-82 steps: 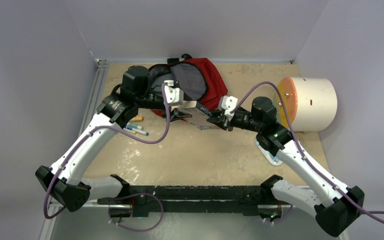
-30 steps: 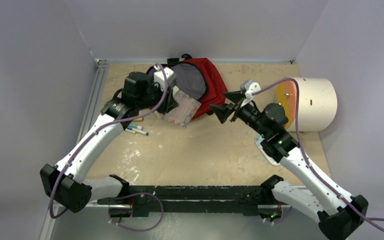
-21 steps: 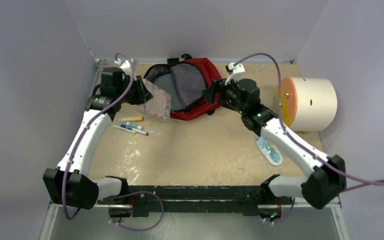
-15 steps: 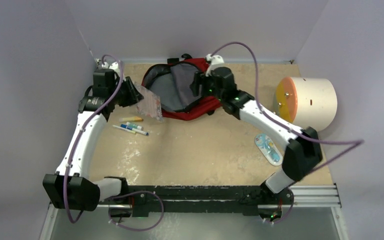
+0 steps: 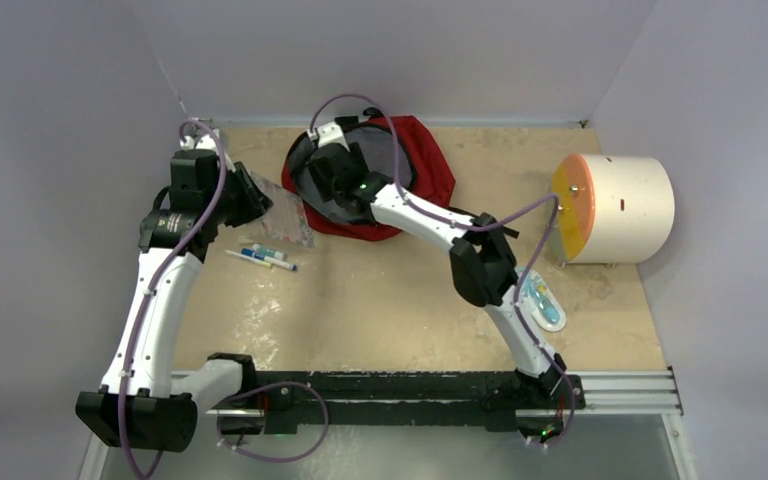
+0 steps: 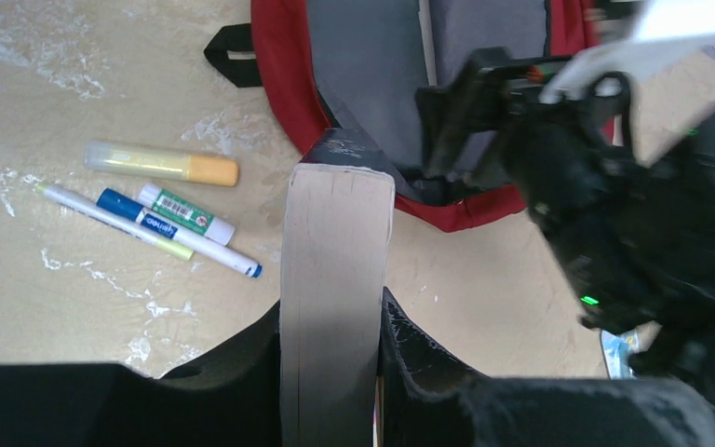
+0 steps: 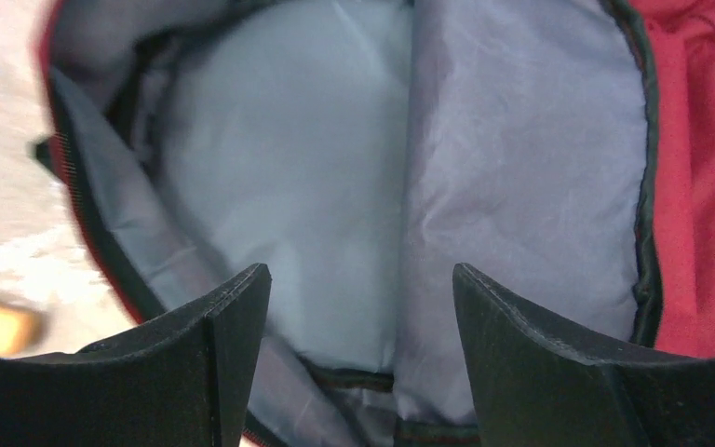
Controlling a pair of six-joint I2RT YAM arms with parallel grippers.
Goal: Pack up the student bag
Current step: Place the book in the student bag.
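I see the student bag lying against the table's far edge, centre, its grey mouth gaping. My right gripper hangs over that mouth, fingers apart, nothing between them. My left gripper, just left of the bag's rim, clamps a flat booklet near the pens.

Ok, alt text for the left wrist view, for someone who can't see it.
The left claw grips a thin tan book, pointing toward the open red student bag, which the right arm reaches over. A yellow tube and three pens lie on the table, left.
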